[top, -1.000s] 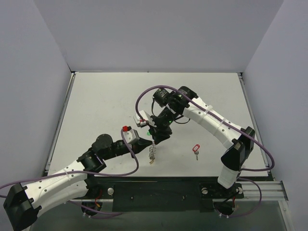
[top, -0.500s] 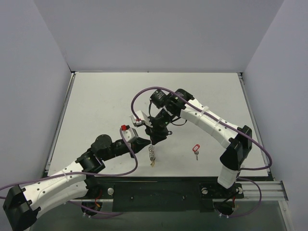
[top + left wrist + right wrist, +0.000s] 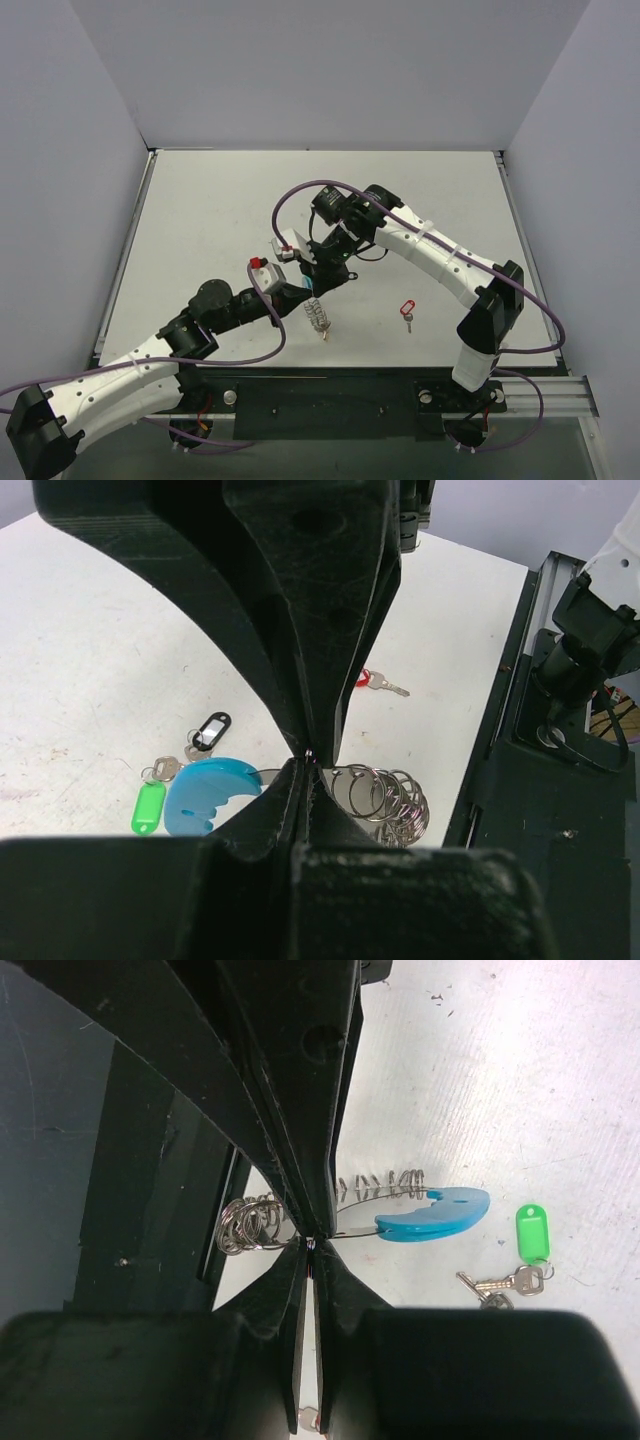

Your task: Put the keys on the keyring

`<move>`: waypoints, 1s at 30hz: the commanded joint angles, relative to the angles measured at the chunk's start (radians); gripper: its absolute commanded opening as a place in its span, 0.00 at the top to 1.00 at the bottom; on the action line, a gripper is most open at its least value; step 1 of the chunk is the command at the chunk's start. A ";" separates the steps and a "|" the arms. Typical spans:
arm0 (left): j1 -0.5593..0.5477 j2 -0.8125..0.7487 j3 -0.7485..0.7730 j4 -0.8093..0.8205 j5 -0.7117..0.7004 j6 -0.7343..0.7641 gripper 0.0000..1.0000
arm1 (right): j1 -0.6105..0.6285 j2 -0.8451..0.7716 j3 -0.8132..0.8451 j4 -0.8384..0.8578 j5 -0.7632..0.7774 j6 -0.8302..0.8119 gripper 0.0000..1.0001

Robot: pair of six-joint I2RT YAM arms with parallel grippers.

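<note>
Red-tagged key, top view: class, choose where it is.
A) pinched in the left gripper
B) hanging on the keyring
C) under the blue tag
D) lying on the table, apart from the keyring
D: the red-tagged key lies alone on the table, right of the keyring.

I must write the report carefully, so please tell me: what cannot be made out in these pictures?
1) Top view: green-tag key and black-tag key, covered by the left gripper and right gripper.
2) Wrist views: the keyring wire at the pinch, behind the shut fingers.
3) Top view: red-tag key teeth, too small.
</note>
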 commanded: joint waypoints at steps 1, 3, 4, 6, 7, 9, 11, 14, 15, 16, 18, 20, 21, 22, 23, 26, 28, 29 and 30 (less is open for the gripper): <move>-0.004 0.000 0.033 0.054 -0.012 -0.029 1.00 | 0.008 -0.019 -0.015 -0.025 -0.027 -0.014 1.00; -0.002 -0.011 0.018 0.070 -0.039 -0.055 1.00 | 0.006 -0.026 -0.021 -0.025 -0.036 -0.019 1.00; -0.002 -0.029 0.007 0.086 -0.055 -0.078 0.93 | 0.003 -0.031 -0.024 -0.025 -0.039 -0.020 1.00; -0.002 -0.066 -0.031 0.130 -0.069 -0.110 0.75 | -0.011 -0.035 -0.026 -0.024 -0.068 -0.017 1.00; -0.002 -0.098 -0.069 0.153 -0.073 -0.123 0.69 | -0.023 -0.038 -0.024 -0.024 -0.092 -0.015 1.00; -0.004 -0.141 -0.130 0.228 -0.093 -0.167 0.50 | -0.037 -0.043 -0.027 -0.024 -0.126 -0.022 1.00; -0.004 -0.168 -0.186 0.316 -0.093 -0.196 0.36 | -0.044 -0.048 -0.036 -0.030 -0.152 -0.043 1.00; -0.004 -0.166 -0.224 0.403 -0.104 -0.213 0.34 | -0.046 -0.057 -0.055 -0.030 -0.189 -0.071 1.00; -0.004 -0.152 -0.226 0.405 -0.102 -0.216 0.34 | -0.049 -0.060 -0.059 -0.030 -0.198 -0.083 1.00; -0.004 -0.144 -0.226 0.411 -0.099 -0.219 0.34 | -0.051 -0.060 -0.062 -0.030 -0.223 -0.091 1.00; -0.004 -0.115 -0.229 0.446 -0.086 -0.225 0.35 | -0.060 -0.058 -0.070 -0.036 -0.267 -0.118 1.00; -0.004 -0.084 -0.230 0.486 -0.073 -0.228 0.37 | -0.078 -0.057 -0.082 -0.060 -0.321 -0.176 1.00; -0.004 -0.063 -0.229 0.503 -0.070 -0.230 0.40 | -0.081 -0.052 -0.082 -0.095 -0.333 -0.237 1.00; -0.004 -0.052 -0.221 0.509 -0.066 -0.230 0.42 | -0.084 -0.054 -0.081 -0.114 -0.355 -0.276 1.00; -0.004 -0.034 -0.220 0.521 -0.053 -0.229 0.45 | -0.084 -0.048 -0.079 -0.144 -0.367 -0.322 1.00; -0.004 0.008 -0.195 0.519 -0.024 -0.224 0.51 | -0.084 -0.046 -0.073 -0.177 -0.373 -0.373 1.00; -0.004 0.023 -0.189 0.517 -0.010 -0.222 0.54 | -0.087 -0.045 -0.070 -0.183 -0.378 -0.382 1.00; -0.004 0.025 -0.189 0.525 -0.004 -0.222 0.54 | -0.087 -0.045 -0.072 -0.185 -0.379 -0.382 1.00; -0.005 0.032 -0.191 0.529 0.000 -0.224 0.55 | -0.089 -0.043 -0.072 -0.186 -0.379 -0.385 1.00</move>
